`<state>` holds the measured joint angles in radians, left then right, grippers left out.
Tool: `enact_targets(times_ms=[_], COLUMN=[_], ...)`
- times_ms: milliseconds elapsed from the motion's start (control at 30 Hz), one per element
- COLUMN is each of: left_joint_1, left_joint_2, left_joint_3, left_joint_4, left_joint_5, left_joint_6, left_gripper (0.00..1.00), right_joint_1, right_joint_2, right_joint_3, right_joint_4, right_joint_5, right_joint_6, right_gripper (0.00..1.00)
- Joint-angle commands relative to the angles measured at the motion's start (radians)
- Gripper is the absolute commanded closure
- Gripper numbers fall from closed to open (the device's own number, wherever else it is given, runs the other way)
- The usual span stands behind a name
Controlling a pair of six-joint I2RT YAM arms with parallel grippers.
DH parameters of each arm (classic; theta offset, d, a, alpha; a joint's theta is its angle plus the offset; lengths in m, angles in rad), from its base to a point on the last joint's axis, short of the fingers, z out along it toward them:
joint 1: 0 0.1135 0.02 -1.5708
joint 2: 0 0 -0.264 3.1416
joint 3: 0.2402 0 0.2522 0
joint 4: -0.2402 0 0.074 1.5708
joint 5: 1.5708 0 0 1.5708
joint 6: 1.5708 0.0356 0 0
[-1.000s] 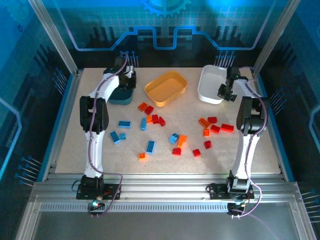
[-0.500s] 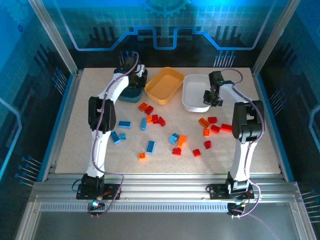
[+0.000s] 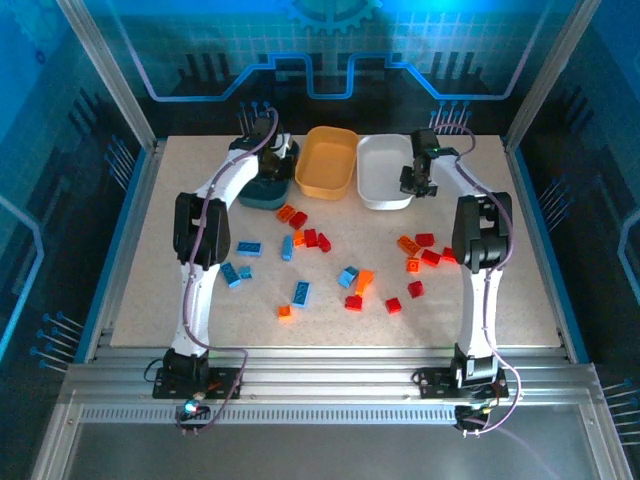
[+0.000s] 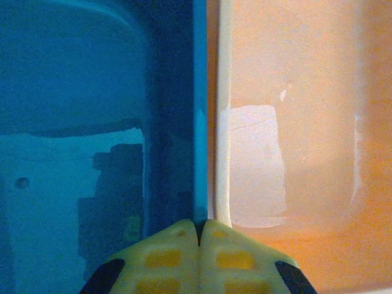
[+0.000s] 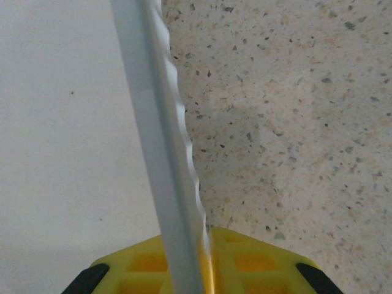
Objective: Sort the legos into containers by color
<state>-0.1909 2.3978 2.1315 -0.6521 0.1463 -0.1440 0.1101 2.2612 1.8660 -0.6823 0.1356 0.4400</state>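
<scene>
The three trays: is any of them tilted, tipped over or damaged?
Nothing stands out. The teal tray, yellow-orange tray and white tray sit upright, side by side; the legos lie loose on the table.

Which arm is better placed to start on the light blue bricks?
Left, probably: most blue bricks lie on its side, and the left pincer grips the teal tray. The right pincer holds the white tray.

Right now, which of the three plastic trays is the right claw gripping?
The white rounded plastic tray, rightmost in the row: its rim runs into the right claw. The left claw pinches the dark teal tray; the yellow-orange tray is ungripped.
</scene>
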Motion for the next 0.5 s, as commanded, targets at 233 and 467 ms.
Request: enact_targets(times_ms=[233,467], left_joint_1=[0.014,0.02], left_joint_2=[-0.01,-0.028], left_joint_3=[0.035,0.058], left_joint_4=[-0.039,-0.067], left_joint_5=[0.0,0.026], left_joint_6=[-0.116,-0.129], left_gripper=[0.83,0.65], right_joint_1=[-0.006,0.008], right_joint_2=[0.045,-0.072], right_joint_3=[0.083,0.038], right_joint_4=[-0.028,-0.043], right_joint_5=[-0.104,-0.039], right_joint_6=[-0.007,-0.012], right_gripper=[0.64,0.41])
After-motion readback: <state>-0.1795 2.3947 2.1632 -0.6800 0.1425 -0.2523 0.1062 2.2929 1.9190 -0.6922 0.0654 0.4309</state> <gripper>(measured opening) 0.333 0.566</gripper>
